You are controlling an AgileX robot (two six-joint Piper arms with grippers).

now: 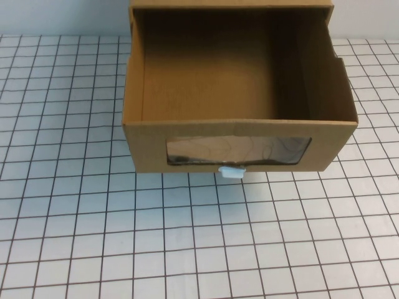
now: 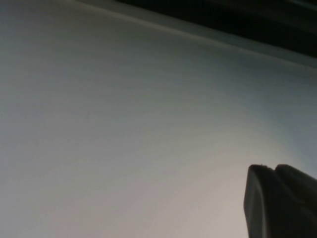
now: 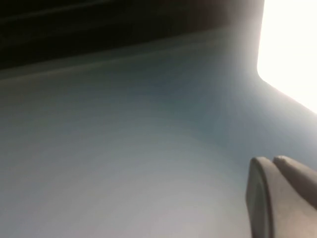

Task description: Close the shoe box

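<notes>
The brown cardboard shoe box [image 1: 148, 146] stands at the far middle of the table in the high view. Its drawer is pulled out toward me and its empty inside shows from above. The front has a clear plastic window [image 1: 237, 151] with a small white pull tab [image 1: 231, 172] below it. Neither arm shows in the high view. My left gripper [image 2: 268, 168] is shut and empty, seen only in the left wrist view against a plain pale surface. My right gripper [image 3: 271, 159] is shut and empty, seen only in the right wrist view against a plain bluish surface.
The table [image 1: 187, 237] is white with a black grid and runs in front of and to both sides of the box. A pale wall stands behind the box. A bright white patch [image 3: 292, 44] shows in the right wrist view.
</notes>
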